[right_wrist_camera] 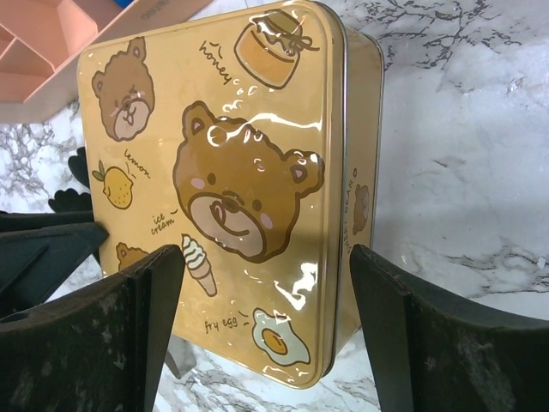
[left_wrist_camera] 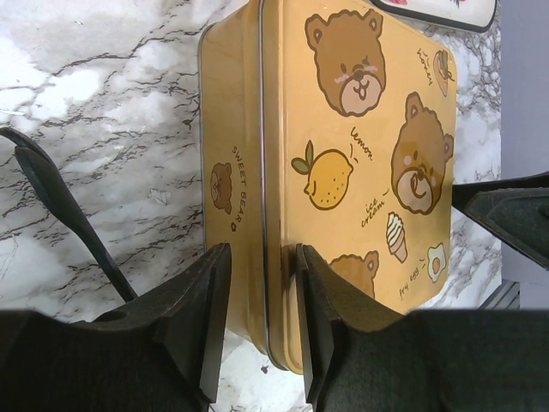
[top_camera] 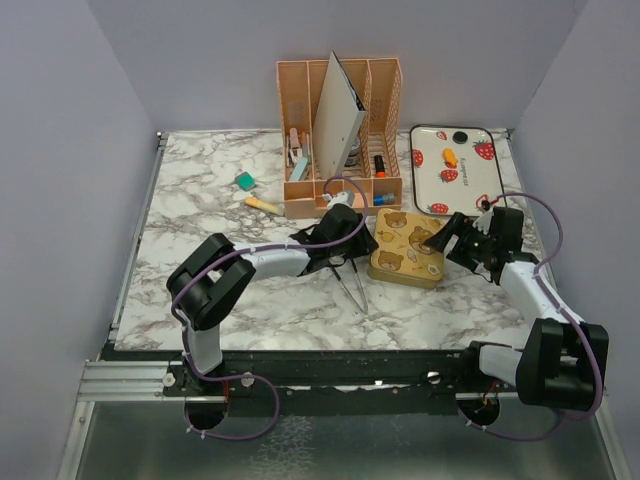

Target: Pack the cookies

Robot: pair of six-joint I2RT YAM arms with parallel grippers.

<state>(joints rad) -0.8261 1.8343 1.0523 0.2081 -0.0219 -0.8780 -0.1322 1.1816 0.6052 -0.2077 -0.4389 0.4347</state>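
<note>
Now, left gripper (left_wrist_camera: 262, 257) pinches bear tin (left_wrist_camera: 343, 172) at lid rim. Right gripper (right_wrist_camera: 266, 257) spread wide, straddling tin's corner, not clamped. Cookies (top_camera: 450, 157) sit on strawberry tray (top_camera: 475, 190), behind tin. My worry: glossy, smooth metal slips from thin pinch; lid sticks, whole tin skids on slick marble tabletop (top_camera: 200, 200). Tin rectangular, rounded corners; cookies small, orange, likely crumbly.

I see my left gripper (left_wrist_camera: 262, 255) clamped on the edge of the yellow bear tin (left_wrist_camera: 343, 172), which lies on the marble table (left_wrist_camera: 103, 129).
</note>
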